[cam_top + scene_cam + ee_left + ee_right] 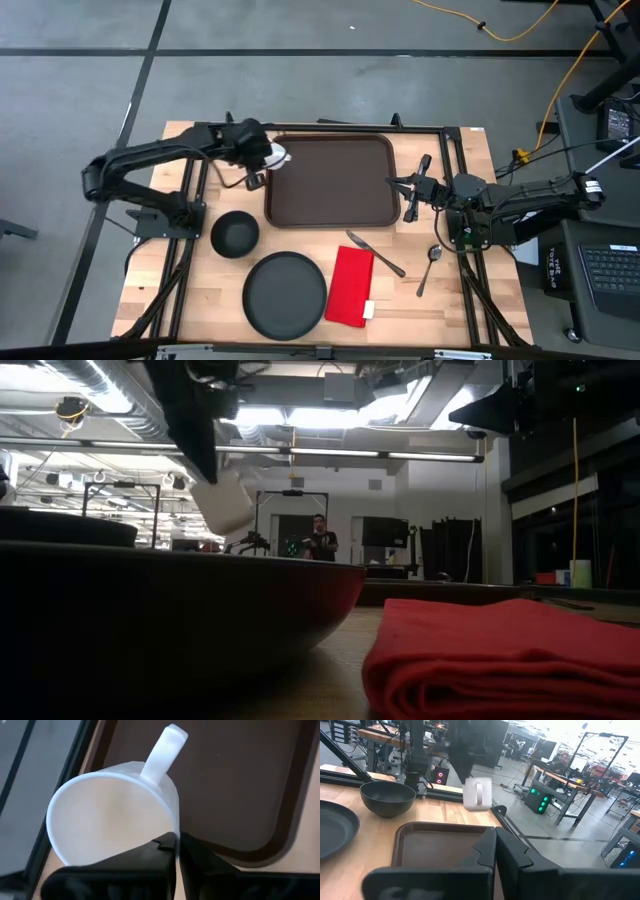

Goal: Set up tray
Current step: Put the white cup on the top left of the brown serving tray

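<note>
The dark brown tray (330, 180) lies at the table's far middle. My left gripper (268, 157) is over its far left corner, shut on a white mug (110, 820) that also shows lifted in the low view (225, 500) and the right wrist view (477, 792). My right gripper (410, 188) hovers shut at the tray's right rim (440, 827), with nothing between its fingers. My left gripper pinches the mug's rim wall (173, 822) about a quarter turn from the handle (165, 750). One finger is inside the mug and one outside. The fingers slant down from the table's left. The mug hangs tilted below them, clear of table and tray.
Nearer than the tray, a black bowl (235, 233), a round black plate (285, 293) and a folded red napkin (350, 285) lie on the wooden table. A knife (375, 253) and a spoon (430, 268) lie to the napkin's right.
</note>
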